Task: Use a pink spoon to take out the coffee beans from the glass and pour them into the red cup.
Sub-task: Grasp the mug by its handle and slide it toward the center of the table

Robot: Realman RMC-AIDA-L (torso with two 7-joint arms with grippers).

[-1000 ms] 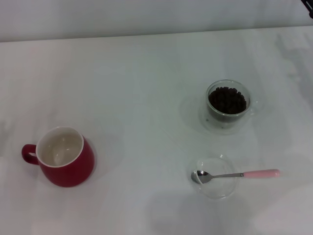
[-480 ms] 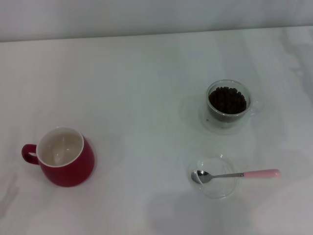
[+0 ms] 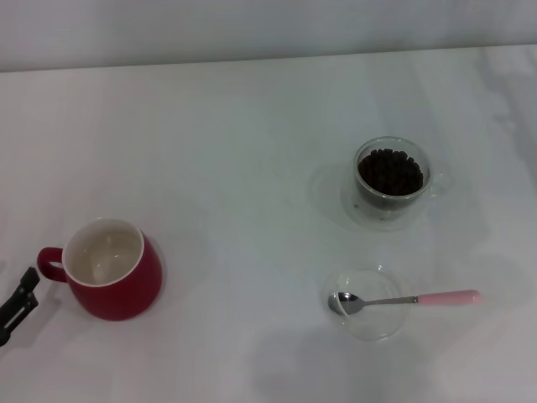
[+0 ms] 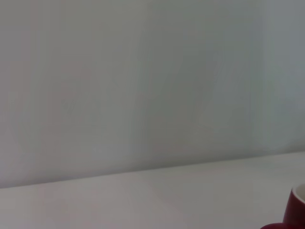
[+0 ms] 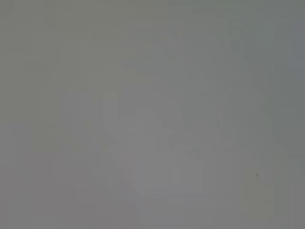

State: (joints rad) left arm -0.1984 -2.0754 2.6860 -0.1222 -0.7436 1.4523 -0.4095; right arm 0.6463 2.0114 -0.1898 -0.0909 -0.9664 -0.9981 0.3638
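Left pincer (image 3: 18, 304) sits at desk (image 3: 235, 126) edge beside cup (image 3: 107, 269); fingers' state I can't tell. Right pincer unseen. Spoon (image 3: 403, 299) lies across dish (image 3: 369, 304), near glass (image 3: 391, 180) of beans (image 3: 389, 171). Grab pink handle end, lift level.

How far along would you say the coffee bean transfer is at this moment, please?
Nothing is done yet. The coffee beans all sit in the glass, and the red cup is empty. The pink spoon lies untouched across the clear dish. In hand: only the left gripper beside the cup's handle. Grasping, scooping and pouring remain.
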